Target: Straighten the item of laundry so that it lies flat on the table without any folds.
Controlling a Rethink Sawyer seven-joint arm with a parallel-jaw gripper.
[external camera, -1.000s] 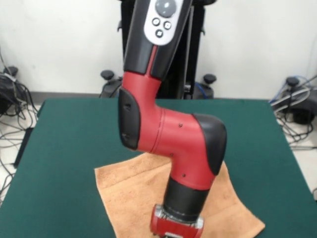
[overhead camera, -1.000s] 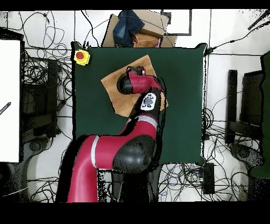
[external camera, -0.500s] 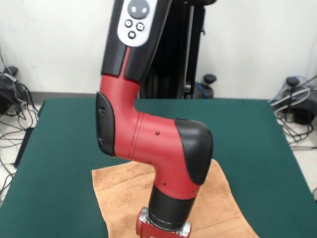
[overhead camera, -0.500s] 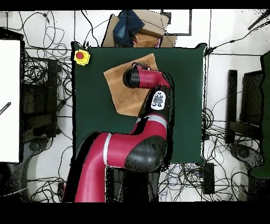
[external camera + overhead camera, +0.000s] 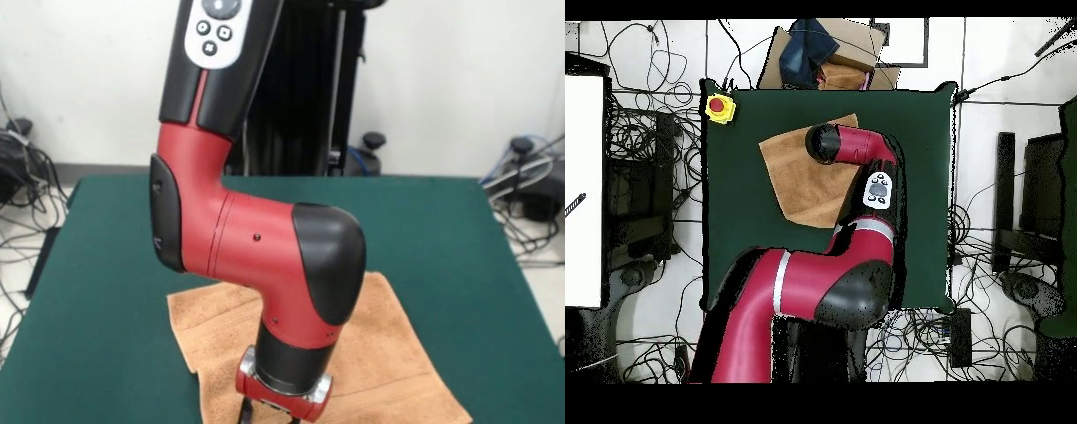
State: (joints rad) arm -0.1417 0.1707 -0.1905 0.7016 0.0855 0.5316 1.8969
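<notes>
While the orange towel (image 5: 388, 353) lies spread on the green bench (image 5: 459, 238), the red and black arm (image 5: 265, 256) hangs right over it and hides its middle. From the front, the towel sits at the near side of the bench, and its near edge runs out of the bottom of the picture. Its left edge looks a bit bumpy and thick, like a small fold. From above, the towel (image 5: 800, 180) sits turned at a slant, close to the bench's (image 5: 925, 200) top edge.

Low over the towel is the end effector (image 5: 281, 408), but it is cut off at the bottom of the front picture and hidden under the arm from above, so I cannot tell if it is wide or narrow.

On one bench corner sits a yellow box with a red button (image 5: 718, 106). Lots of cables (image 5: 650, 150) lie on the floor around the bench.
</notes>
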